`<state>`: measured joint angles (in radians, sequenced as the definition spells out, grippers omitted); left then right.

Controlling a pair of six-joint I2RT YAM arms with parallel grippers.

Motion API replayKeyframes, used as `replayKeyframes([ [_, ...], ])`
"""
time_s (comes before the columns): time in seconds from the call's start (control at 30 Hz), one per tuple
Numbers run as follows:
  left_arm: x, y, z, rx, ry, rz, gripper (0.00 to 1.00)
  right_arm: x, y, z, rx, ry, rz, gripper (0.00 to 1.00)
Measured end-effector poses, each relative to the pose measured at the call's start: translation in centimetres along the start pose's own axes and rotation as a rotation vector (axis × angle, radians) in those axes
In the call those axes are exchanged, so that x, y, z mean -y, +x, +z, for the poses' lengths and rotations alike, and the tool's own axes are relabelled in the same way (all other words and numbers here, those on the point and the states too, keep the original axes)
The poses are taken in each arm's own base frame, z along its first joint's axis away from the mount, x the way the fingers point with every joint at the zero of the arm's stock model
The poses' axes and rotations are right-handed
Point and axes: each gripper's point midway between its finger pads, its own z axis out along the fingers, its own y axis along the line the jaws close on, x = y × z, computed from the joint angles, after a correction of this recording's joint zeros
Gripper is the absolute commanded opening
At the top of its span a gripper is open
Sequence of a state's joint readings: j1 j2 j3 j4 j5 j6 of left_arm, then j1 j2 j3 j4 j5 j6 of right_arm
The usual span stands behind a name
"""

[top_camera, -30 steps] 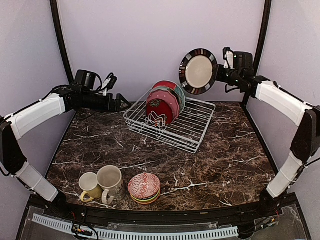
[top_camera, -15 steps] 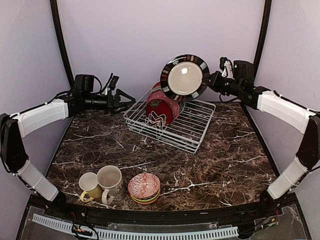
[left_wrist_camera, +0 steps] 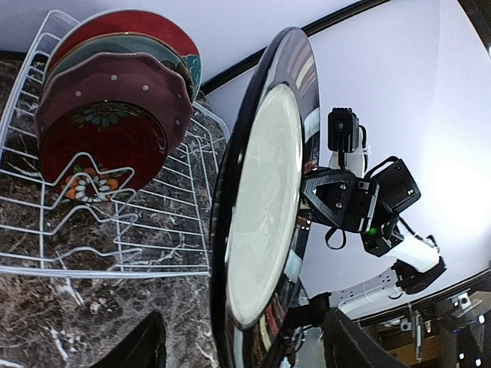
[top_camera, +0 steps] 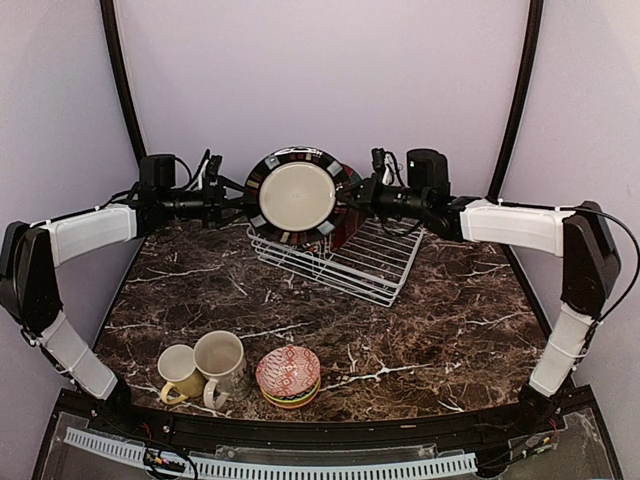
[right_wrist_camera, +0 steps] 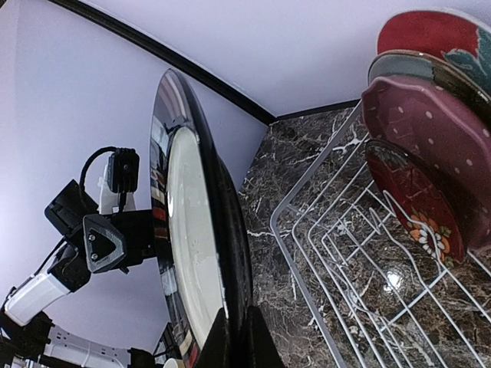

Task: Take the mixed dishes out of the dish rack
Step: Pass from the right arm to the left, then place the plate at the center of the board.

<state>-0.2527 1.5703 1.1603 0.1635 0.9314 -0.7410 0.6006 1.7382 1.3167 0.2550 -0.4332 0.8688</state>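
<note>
Handover in mid-air. Black-rimmed round plate with a cream centre (top_camera: 291,196) stood on edge between the arms, above the left end of the square white wire dish rack (top_camera: 385,268), touching neither the rack nor the dark marble-pattern counter (top_camera: 450,320).

Right tool (top_camera: 347,198) was clamped on the plate's right rim, fingers (right_wrist_camera: 230,337) pinched over the edge. Left tool (top_camera: 240,203) was apart. In the left wrist view its fingers (left_wrist_camera: 146,345) stood either side of the left rim with a gap on both faces, so no grip there as far as I could tell.

Rest of the load:
- Red, pink and pale-green floral plates (left_wrist_camera: 115,115) stood upright in the rack's prongs.
- Yellow mug (top_camera: 178,372), beige mug (top_camera: 222,360) and stacked small patterned bowls (top_camera: 288,376) sat on the counter at near left, well apart from the rack.

Risks, my read:
- One rim pinch carried the plate. If the right tool let go before the left had bitten, it would drop onto the wires or the counter and likely chip.
- Glazed rim, narrow pinch: the plate could pivot or slide.
- With both tools clamped and the arms out of step, the plate could be twisted out of one grip.
- A low swing could clip the standing plates.

Writing: no brand, label or legible text anywhere.
</note>
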Motion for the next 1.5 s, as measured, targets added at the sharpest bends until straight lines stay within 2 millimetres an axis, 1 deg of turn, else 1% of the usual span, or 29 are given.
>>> replayKeyframes([
  [0.03,-0.3,-0.1,-0.1,0.004,-0.005,-0.009,0.60,0.0,0.3,0.4,-0.008,-0.010,0.008,0.00],
  [0.2,-0.9,-0.3,-0.5,0.018,-0.008,-0.036,0.42,0.0,1.3,1.6,-0.035,-0.045,0.044,0.00],
  [0.3,-0.8,-0.4,-0.5,0.019,-0.005,-0.039,0.38,-0.1,1.5,1.9,-0.042,-0.058,0.059,0.00],
  [0.43,-1.0,-0.3,-0.5,0.022,-0.008,-0.043,0.31,-0.7,1.5,2.0,-0.045,-0.087,0.068,0.00],
  [0.5,-1.5,0.2,-0.5,0.020,-0.018,-0.055,0.23,-1.1,1.6,2.1,-0.049,-0.104,0.066,0.00],
  [0.53,-1.7,0.5,-0.6,0.018,-0.022,-0.063,0.14,-1.2,1.8,2.1,-0.053,-0.107,0.066,0.00],
  [0.6,-1.9,1.3,-0.9,0.018,-0.029,-0.066,0.03,-1.0,2.5,2.5,-0.070,-0.106,0.071,0.00],
  [0.67,-2.2,1.9,-1.4,0.031,-0.057,-0.078,0.01,-0.6,3.4,3.1,-0.097,-0.112,0.075,0.00],
  [0.7,-2.8,2.3,-1.7,0.039,-0.087,-0.097,0.01,-0.7,3.7,3.4,-0.102,-0.122,0.068,0.00],
  [0.73,-3.0,2.7,-2.0,0.040,-0.093,-0.101,0.01,-0.6,3.9,3.6,-0.108,-0.121,0.071,0.00],
  [0.77,-3.2,3.0,-2.4,0.045,-0.103,-0.108,0.01,-0.5,4.2,3.8,-0.116,-0.120,0.075,0.06],
  [0.8,-3.3,3.3,-2.7,0.051,-0.114,-0.113,0.01,-0.3,4.6,4.0,-0.127,-0.122,0.078,0.17],
  [0.87,-3.5,4.1,-3.5,0.057,-0.128,-0.123,0.01,-0.6,5.2,4.2,-0.147,-0.134,0.086,0.40],
  [0.9,-3.6,4.4,-4.0,0.060,-0.135,-0.133,0.01,-1.0,5.2,4.2,-0.147,-0.150,0.077,0.53],
  [0.93,-3.8,4.8,-4.7,0.067,-0.145,-0.144,0.01,-1.4,5.0,4.2,-0.145,-0.162,0.075,0.63],
  [1.0,-4.6,5.5,-6.5,0.098,-0.182,-0.173,0.01,-2.6,4.0,4.1,-0.125,-0.195,0.033,0.82],
  [1.07,-5.6,6.0,-8.4,0.134,-0.221,-0.209,0.01,-3.4,2.9,4.0,-0.105,-0.206,-0.008,0.97],
  [1.1,-6.2,6.3,-9.5,0.158,-0.246,-0.232,0.01,-3.9,2.4,3.9,-0.095,-0.211,-0.033,0.98],
  [1.17,-6.7,6.5,-11.3,0.195,-0.284,-0.257,0.01,-4.3,1.6,3.4,-0.078,-0.204,-0.073,0.99],
  [1.23,-7.0,6.8,-13.1,0.237,-0.322,-0.271,0.01,-4.4,0.9,2.6,-0.058,-0.178,-0.109,0.99],
  [1.3,-7.3,7.4,-14.4,0.269,-0.354,-0.279,0.01,-4.5,-0.1,1.7,-0.030,-0.147,-0.147,0.99],
  [1.37,-7.9,8.3,-15.4,0.286,-0.385,-0.300,0.01,-4.5,-0.9,0.6,-0.002,-0.118,-0.183,0.99],
  [1.43,-9.3,9.6,-16.3,0.301,-0.412,-0.342,0.01,-4.7,-1.7,-0.7,0.025,-0.088,-0.220,0.99],
  [1.5,-11.3,11.1,-17.1,0.319,-0.447,-0.413,0.01,-4.9,-2.4,-1.9,0.055,-0.056,-0.256,0.99],
])
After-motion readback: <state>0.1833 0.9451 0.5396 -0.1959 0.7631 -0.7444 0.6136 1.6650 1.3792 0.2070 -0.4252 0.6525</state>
